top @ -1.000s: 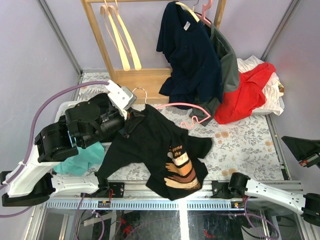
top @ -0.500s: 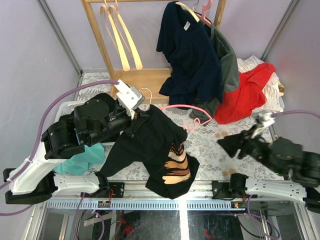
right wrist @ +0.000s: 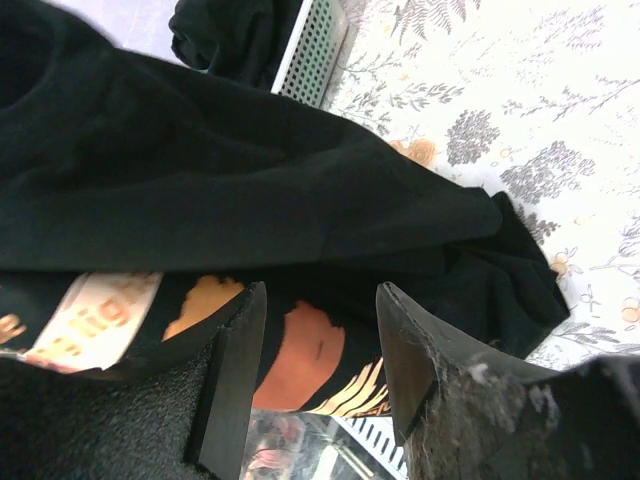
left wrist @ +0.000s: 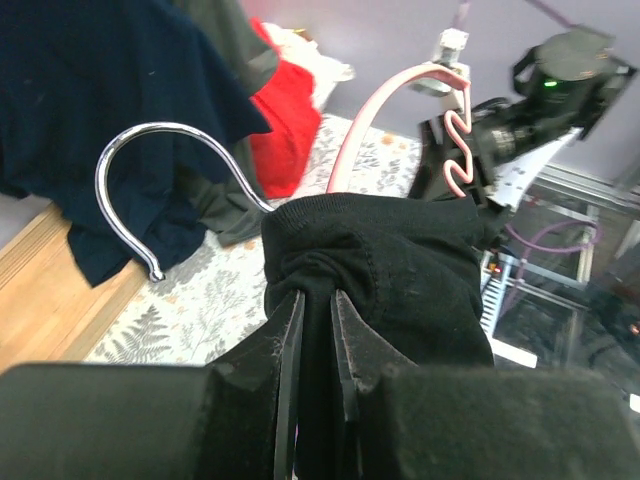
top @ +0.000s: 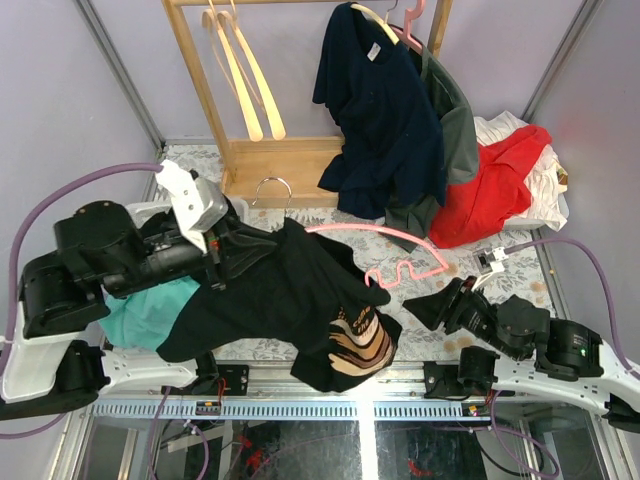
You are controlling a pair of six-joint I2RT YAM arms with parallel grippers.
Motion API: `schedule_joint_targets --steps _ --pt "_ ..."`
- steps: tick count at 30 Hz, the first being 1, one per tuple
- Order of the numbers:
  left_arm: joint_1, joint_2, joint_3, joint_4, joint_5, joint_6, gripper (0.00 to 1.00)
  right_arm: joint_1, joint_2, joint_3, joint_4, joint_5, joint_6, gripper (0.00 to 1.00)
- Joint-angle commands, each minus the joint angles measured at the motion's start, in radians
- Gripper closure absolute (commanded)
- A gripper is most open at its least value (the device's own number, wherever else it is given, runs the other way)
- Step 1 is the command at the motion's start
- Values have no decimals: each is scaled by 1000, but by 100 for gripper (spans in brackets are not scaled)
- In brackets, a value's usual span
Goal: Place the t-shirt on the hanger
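The black t-shirt (top: 290, 290) with a tan print (top: 360, 340) hangs from my left gripper (top: 243, 248), its lower part resting at the table's front edge. In the left wrist view the left gripper (left wrist: 317, 295) is shut on bunched black collar fabric. The pink hanger (top: 400, 240) sticks out of the shirt to the right, its wavy bar (top: 400, 272) bare, and its metal hook (left wrist: 150, 150) rises beside the collar. My right gripper (top: 412, 308) is open just right of the shirt's lower edge. In the right wrist view the right gripper (right wrist: 320, 300) has nothing between its fingers, with the print (right wrist: 300, 360) below.
A wooden rack (top: 215, 110) at the back carries cream hangers (top: 240, 80). A navy t-shirt (top: 385, 110) and a grey garment (top: 455, 130) hang at the back right. A red garment (top: 490, 190) lies on white cloth. A teal cloth (top: 140, 315) lies under the left arm.
The left arm has risen a little, pulling the t-shirt and hanger along. The right arm has come in from the right edge toward the shirt, and its gripper has opened.
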Motion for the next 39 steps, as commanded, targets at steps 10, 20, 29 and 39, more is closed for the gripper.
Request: schedule_joint_targets --steps 10,20,29,39 --pt "1 29 165 -74 337 -1 100 8 44 -31 340 -231 119 38" --pt "0 26 68 -59 436 -16 100 8 110 71 338 -400 142 27" --pt "0 25 24 -14 477 -29 100 0 288 101 425 -607 179 28" --pt "0 16 28 -29 462 -27 100 -237 342 -6 530 -1019 267 39"
